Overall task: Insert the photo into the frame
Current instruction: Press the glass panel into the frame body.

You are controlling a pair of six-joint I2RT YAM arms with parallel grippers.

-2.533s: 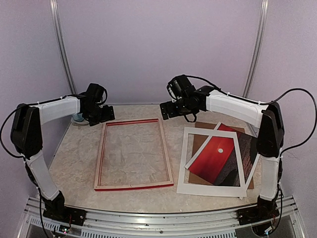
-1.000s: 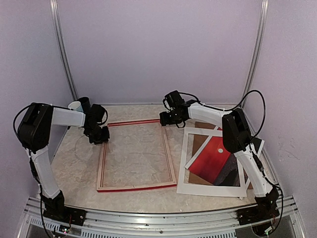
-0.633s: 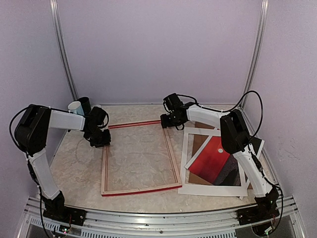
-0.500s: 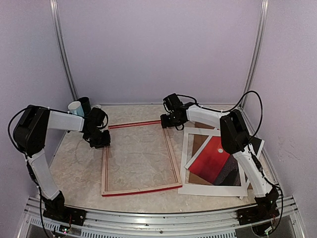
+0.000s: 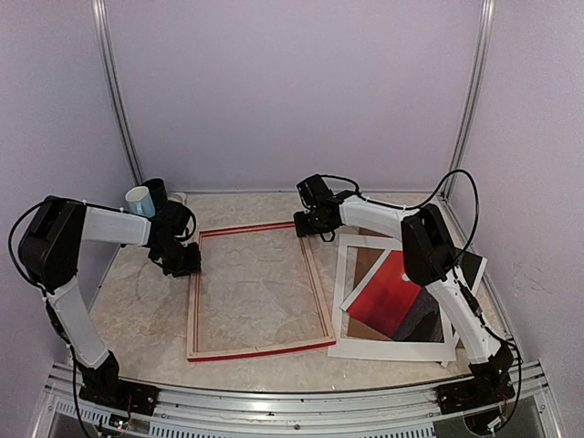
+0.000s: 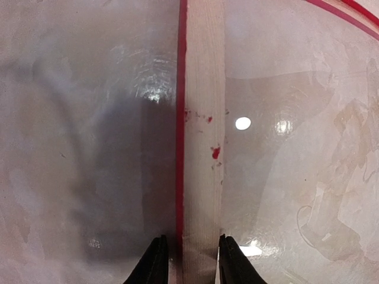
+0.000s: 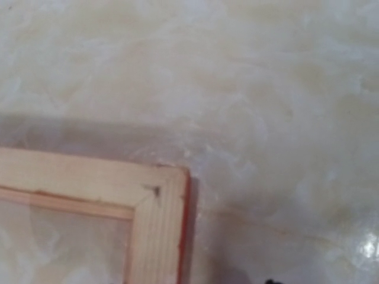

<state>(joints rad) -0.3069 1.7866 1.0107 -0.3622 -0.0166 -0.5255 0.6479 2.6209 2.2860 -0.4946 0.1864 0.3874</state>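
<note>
Risk, as we judge it: held one-sidedly, the frame (image 6: 202,71) could skew or slip from the left gripper (image 6: 188,260), whose narrowly parted fingers straddle its left rail. The right gripper (image 5: 311,224) sits at the far right corner, and it is partly open. The photo (image 5: 388,292) lies right of the frame, with the white mat (image 5: 388,349) across it.

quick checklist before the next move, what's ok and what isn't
1. Left pincer straddling the left rail of the frame: ok.
2. Right pincer gripping the frame's far right corner: cannot tell from its wrist view.
3. Frame flat on the table: ok.
4. Photo free to lift: not ok, the white mat lies over it.
5. Photo inside the frame: not ok, it lies to the frame's right.
</note>
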